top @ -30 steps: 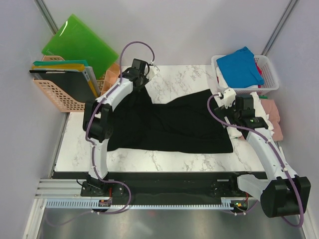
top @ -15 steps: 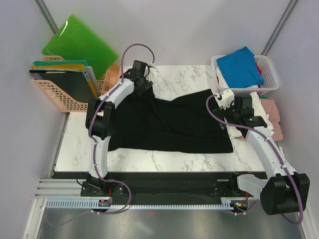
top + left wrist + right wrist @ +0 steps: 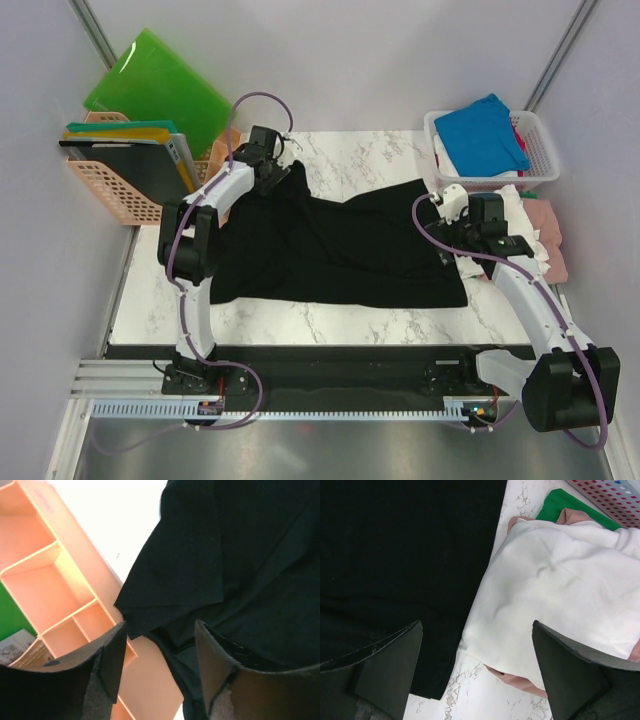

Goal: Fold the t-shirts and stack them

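The black shirt [image 3: 340, 245] lies spread on the tabletop [image 3: 380, 150]. The left tool [image 3: 160, 625] is released above its far-left corner (beside the pink tray [image 3: 45, 580]). The right tool [image 3: 477, 623] is released above its right edge.

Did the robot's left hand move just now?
Yes. The left gripper slid to the left in the top view, ending closer to the peach basket on the table.

Peach basket [image 3: 105, 195] and green board [image 3: 165, 85] stand on the left end of the marble table [image 3: 370, 155], white basket [image 3: 545, 152] at right.
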`<control>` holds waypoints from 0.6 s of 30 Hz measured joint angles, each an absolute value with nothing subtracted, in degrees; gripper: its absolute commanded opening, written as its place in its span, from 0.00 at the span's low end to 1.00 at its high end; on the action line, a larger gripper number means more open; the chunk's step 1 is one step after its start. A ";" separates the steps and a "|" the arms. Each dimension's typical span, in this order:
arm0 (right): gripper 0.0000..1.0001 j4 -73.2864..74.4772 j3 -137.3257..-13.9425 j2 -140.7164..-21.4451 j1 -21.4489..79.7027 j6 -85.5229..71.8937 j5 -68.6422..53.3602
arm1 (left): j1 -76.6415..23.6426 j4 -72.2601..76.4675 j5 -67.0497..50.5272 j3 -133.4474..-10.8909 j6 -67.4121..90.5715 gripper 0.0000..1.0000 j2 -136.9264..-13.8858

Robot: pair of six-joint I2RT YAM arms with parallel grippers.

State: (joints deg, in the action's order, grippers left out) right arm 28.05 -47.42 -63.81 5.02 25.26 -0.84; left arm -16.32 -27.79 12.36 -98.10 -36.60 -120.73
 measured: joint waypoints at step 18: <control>0.98 27.83 -46.26 -63.96 5.02 25.26 -0.84 | -19.42 -31.62 8.58 -99.83 -35.18 0.50 -125.14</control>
